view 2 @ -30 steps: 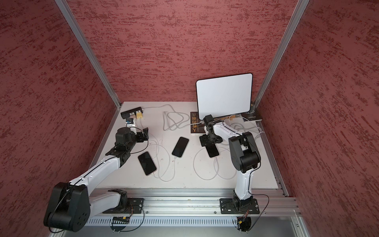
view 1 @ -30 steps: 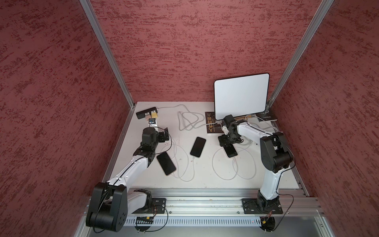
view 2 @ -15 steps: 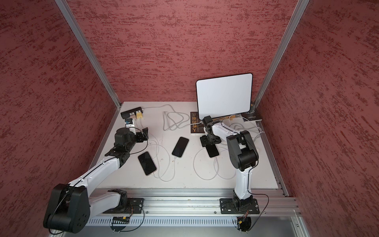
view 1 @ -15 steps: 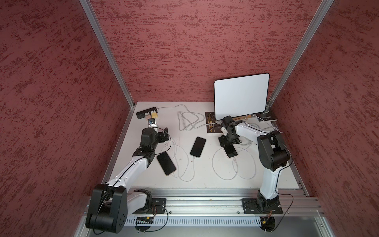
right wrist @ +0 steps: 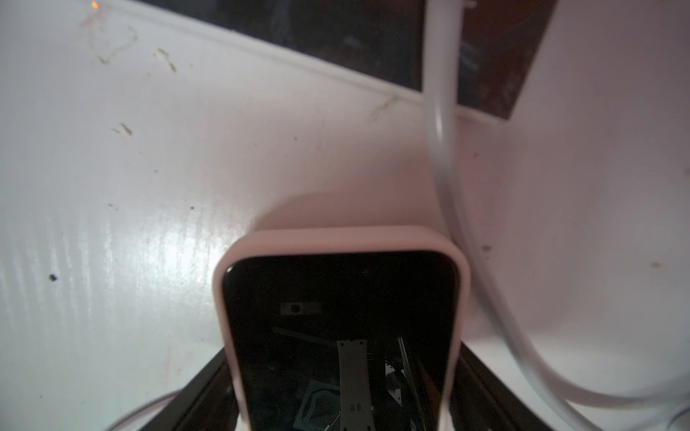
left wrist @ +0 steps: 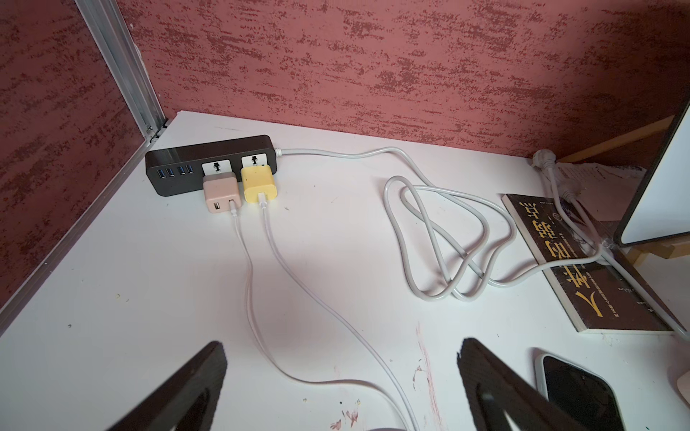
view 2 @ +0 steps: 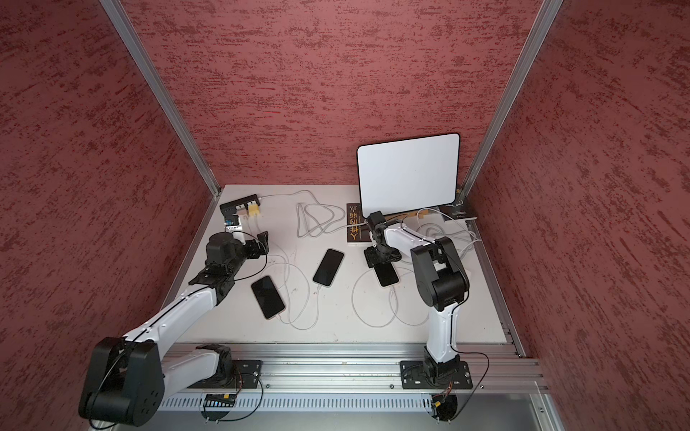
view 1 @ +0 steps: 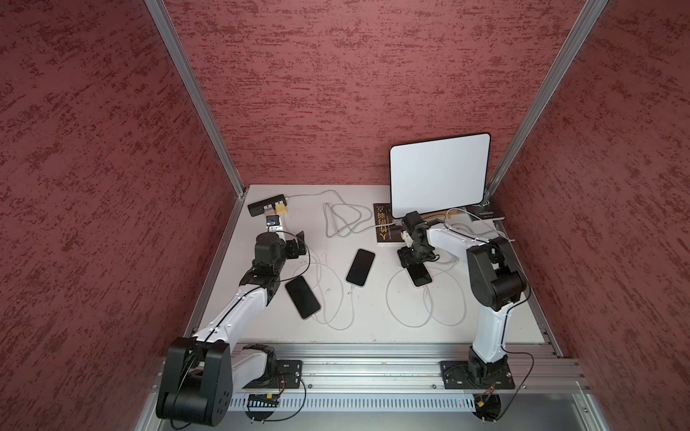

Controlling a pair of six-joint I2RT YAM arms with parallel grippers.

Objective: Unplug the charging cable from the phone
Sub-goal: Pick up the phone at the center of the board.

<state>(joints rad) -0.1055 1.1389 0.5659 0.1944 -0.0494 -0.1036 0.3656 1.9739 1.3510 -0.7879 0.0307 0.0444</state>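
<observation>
Three dark phones lie on the white table, each with a white charging cable. My right gripper [view 1: 410, 261] [view 2: 379, 259] points down at the far end of the right-hand phone [view 1: 420, 276] [view 2: 388, 275]. The right wrist view shows that phone [right wrist: 339, 317] in a pale pink case, with the black fingers [right wrist: 209, 377] against both long sides. Its cable [view 1: 425, 306] loops away from the near end, and the plug is hidden in the right wrist view. My left gripper [view 1: 298, 242] [left wrist: 341, 358] hangs open at the back left over two thin cables [left wrist: 261, 336], holding nothing.
A middle phone [view 1: 360, 267] and a left phone [view 1: 302, 297] lie between the arms. A black power strip [left wrist: 209, 160] with a pink charger [left wrist: 221, 192] and a yellow charger [left wrist: 258, 184] sits at the back left. A coiled cord [view 1: 341, 220], a dark book [view 1: 384, 227] and a white panel [view 1: 438, 173] stand behind.
My right gripper's jaws have closed in onto the sides of the right-hand phone, and that arm's elbow has shifted slightly. The left arm has moved slightly.
</observation>
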